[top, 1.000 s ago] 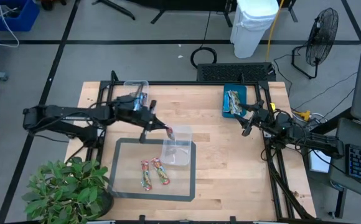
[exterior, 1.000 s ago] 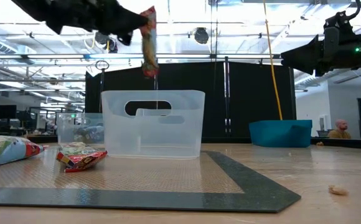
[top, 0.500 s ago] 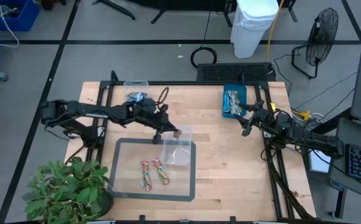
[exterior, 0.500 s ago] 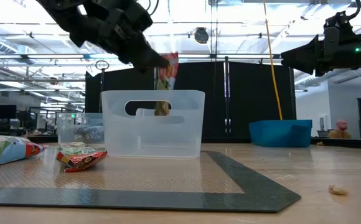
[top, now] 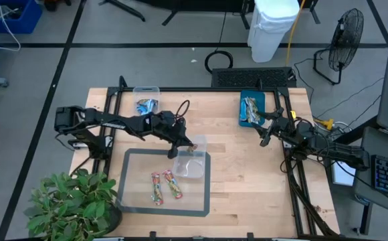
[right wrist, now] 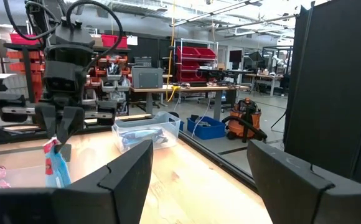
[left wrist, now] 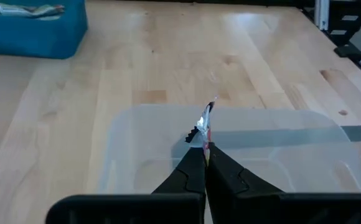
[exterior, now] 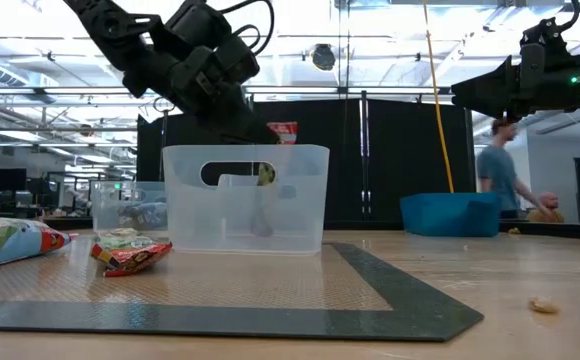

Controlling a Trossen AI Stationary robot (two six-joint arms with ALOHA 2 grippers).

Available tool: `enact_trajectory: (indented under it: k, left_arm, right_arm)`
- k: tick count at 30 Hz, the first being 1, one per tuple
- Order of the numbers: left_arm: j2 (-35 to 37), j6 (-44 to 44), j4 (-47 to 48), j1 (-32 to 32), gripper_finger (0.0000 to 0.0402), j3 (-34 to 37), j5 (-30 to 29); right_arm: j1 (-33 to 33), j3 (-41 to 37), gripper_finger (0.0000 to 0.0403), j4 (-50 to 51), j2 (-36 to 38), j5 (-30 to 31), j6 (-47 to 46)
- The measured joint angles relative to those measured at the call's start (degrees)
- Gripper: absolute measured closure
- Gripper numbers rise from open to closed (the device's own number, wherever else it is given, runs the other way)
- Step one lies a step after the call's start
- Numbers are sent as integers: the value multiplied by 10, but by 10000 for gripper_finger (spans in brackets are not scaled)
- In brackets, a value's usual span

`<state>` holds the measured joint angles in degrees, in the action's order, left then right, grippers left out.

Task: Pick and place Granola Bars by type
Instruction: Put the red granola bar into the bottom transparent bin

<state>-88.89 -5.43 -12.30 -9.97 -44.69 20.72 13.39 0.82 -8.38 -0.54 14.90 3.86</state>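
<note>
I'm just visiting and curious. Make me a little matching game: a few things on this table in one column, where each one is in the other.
1. left gripper
2. right gripper
3. teal tray
4. two red-and-green bars

a. lying on the dark mat
b. beside the teal tray, jaws open
c. far right of the table, bars inside
d. over the clear tub, shut on a bar

Pairs: 1-d, 2-b, 3-c, 4-a

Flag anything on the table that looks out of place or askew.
Nothing looks spilled or damaged. Two red-and-green wrapped bars lie loose on the grey mat, not yet sorted. The left gripper holds a third bar at the clear plastic tub. A small crumb sits alone on the wooden table.
</note>
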Motion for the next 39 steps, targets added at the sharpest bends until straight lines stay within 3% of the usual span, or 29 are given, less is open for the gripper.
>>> enact_trajectory:
  k: [27, 31, 39]
  left_arm:
    - [14, 17, 3, 7, 375, 0, -2]
    - [38, 18, 29, 8, 351, 0, -2]
    - [54, 58, 159, 12, 262, 1, -46]
  right_arm:
    - [0, 0, 151, 0, 0, 0, 0]
    - [0, 0, 151, 0, 0, 0, 0]
    - [0, 0, 151, 0, 0, 0, 0]
